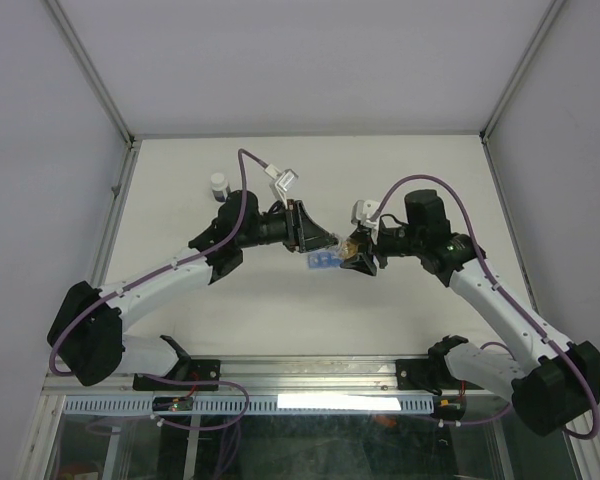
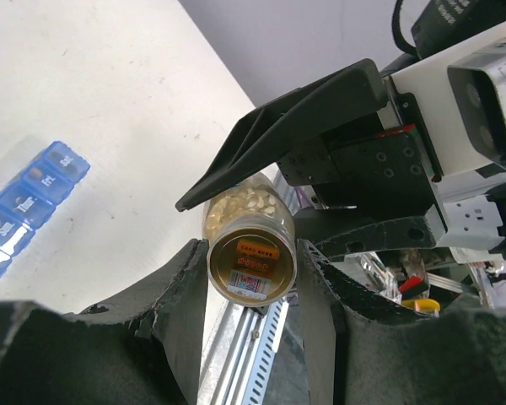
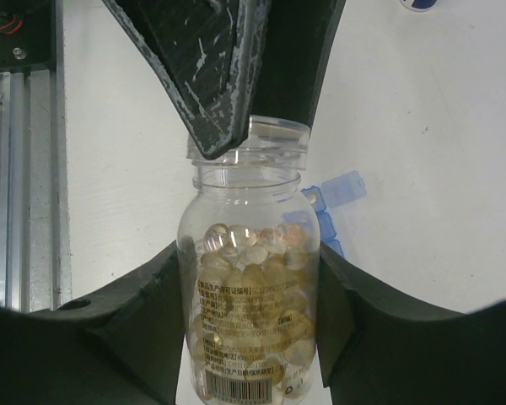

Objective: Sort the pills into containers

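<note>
Pills (image 3: 249, 245), a heap of amber softgels, are seen inside a clear bottle (image 3: 253, 186) that is held above the desk (image 1: 280, 170) between the two arms. The bottle's body is clamped by the right pincer (image 3: 253, 261), one finger pressed to each side. The clear cap (image 3: 274, 135) at the neck is gripped by the left pincer (image 2: 251, 257), its fingers closed on that end. The bottle's long axis runs from one pincer to the other, roughly level, with the neck turned toward the left arm. The blue pill organiser (image 2: 25, 202) lies flat on the desk just below and beside the neck end, nearer the left arm, with at least one lid raised. The cap is judged to be in place, so no pills can be poured yet.
</note>
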